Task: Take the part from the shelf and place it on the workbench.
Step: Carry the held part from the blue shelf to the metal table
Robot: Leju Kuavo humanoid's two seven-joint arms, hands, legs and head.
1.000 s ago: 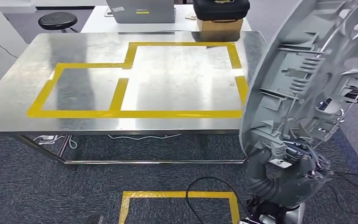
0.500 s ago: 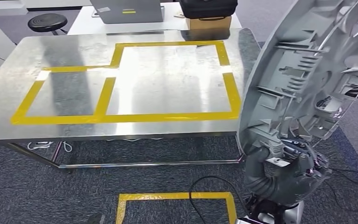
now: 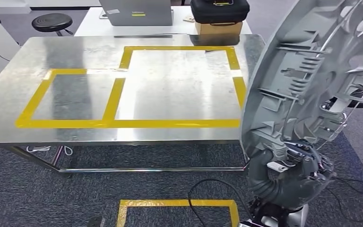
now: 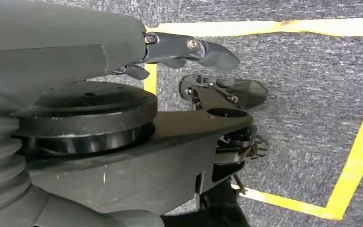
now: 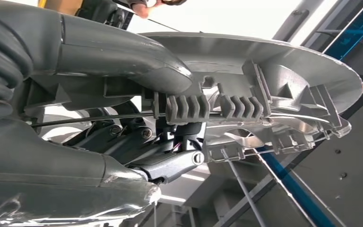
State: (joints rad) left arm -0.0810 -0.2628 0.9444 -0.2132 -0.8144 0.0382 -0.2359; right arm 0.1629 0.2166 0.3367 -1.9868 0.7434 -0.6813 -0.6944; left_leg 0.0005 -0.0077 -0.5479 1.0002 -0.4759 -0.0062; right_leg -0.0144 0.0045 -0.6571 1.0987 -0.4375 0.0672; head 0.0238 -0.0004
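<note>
Head view is showing the steel counter (image 3: 75, 52) marked with yellow tape rectangles (image 3: 123, 120) at left, and at right the right hand (image 3: 290, 172) gripping the lower edge of a large grey ribbed plastic part (image 3: 307, 75), carried upright beside the counter. The left hand (image 4: 189, 47) is hanging with fingers apart, holding nothing. Judged step: carrying; next, swinging the part over the taped area and lowering it.

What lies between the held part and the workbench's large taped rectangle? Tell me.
Nothing lies there. In the head view the grey part, gripped by the right hand, overlaps the workbench edge; the yellow tape rectangle encloses bare steel.
</note>
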